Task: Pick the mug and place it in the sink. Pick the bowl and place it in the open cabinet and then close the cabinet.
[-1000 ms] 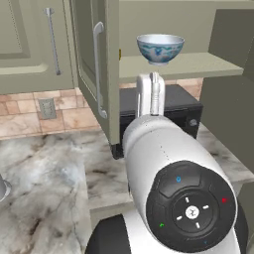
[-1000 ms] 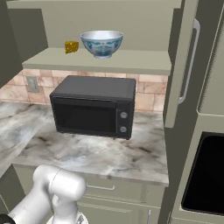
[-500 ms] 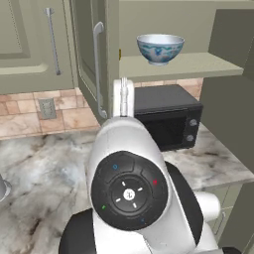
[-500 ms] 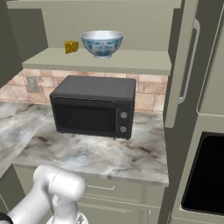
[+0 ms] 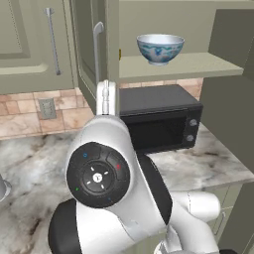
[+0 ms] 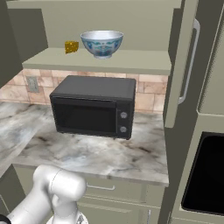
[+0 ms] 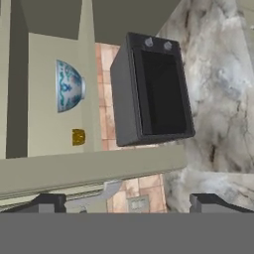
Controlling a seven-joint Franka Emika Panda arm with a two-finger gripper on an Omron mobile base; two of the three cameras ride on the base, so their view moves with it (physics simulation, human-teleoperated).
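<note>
The bowl [image 5: 159, 48] [image 6: 102, 43], white with blue-green patterning, stands upright on the shelf [image 6: 135, 62] of the open cabinet. The cabinet door [image 5: 91, 54] [image 6: 178, 70] is swung wide open, with its bar handle [image 5: 96, 44] facing out. In the rolled hand view the bowl [image 7: 69, 85] appears sideways, and the door's edge [image 7: 94, 168] crosses close in front of my gripper [image 7: 127, 202]. The gripper is open with nothing between its fingers. My hand [image 5: 105, 97] rises above the arm's bulk, in front of the door's lower part. The mug and the sink are out of view.
A black microwave [image 5: 158, 116] [image 6: 94, 107] [image 7: 154, 89] sits on the marble counter [image 6: 109, 153] under the shelf. A small yellow block [image 6: 71, 46] lies left of the bowl. A closed upper cabinet [image 5: 30, 44] is at the left and a dark oven opening [image 6: 205, 175] at the right.
The arm has swung left in the left base view, bringing the hand from in front of the microwave to in front of the open door's lower part. Bowl and door have not moved.
</note>
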